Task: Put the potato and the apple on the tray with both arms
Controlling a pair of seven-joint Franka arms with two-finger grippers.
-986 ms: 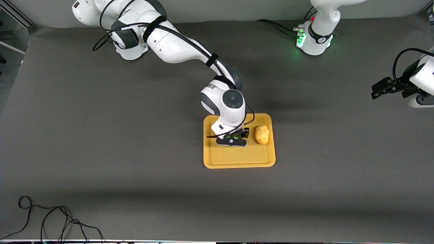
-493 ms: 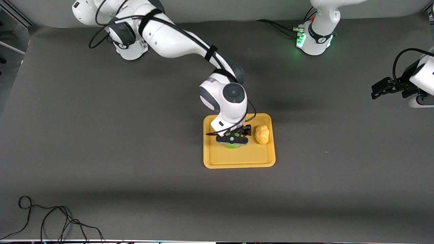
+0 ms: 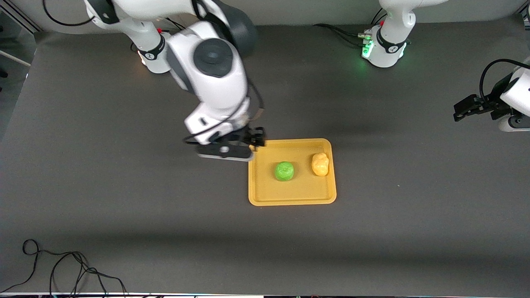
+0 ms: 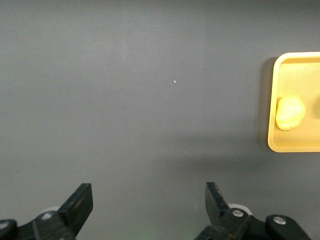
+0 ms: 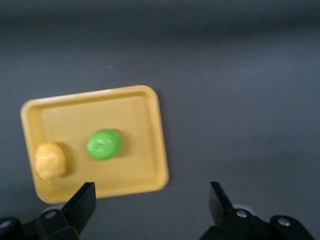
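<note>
The yellow-orange tray (image 3: pixel 292 199) lies mid-table. On it rest the green apple (image 3: pixel 284 171) and, toward the left arm's end, the lumpy yellow potato (image 3: pixel 320 164), a short gap between them. My right gripper (image 3: pixel 227 154) hangs open and empty, raised over the table just off the tray's corner at the right arm's end. The right wrist view shows its gap (image 5: pixel 150 200) over bare mat, with the tray (image 5: pixel 100 112), apple (image 5: pixel 104 144) and potato (image 5: pixel 50 160) apart from it. My left gripper (image 3: pixel 466 108) waits open at the left arm's end; its wrist view (image 4: pixel 148 200) shows tray (image 4: pixel 300 75) and potato (image 4: pixel 290 112).
The dark grey mat covers the table. A black cable (image 3: pixel 62 269) loops near the front edge at the right arm's end. The left arm's base (image 3: pixel 385 49) with its green light and the right arm's base (image 3: pixel 155 58) stand along the back edge.
My right gripper opened, left the apple on the tray, then rose and pulled away toward the right arm's end. The left arm has not moved.
</note>
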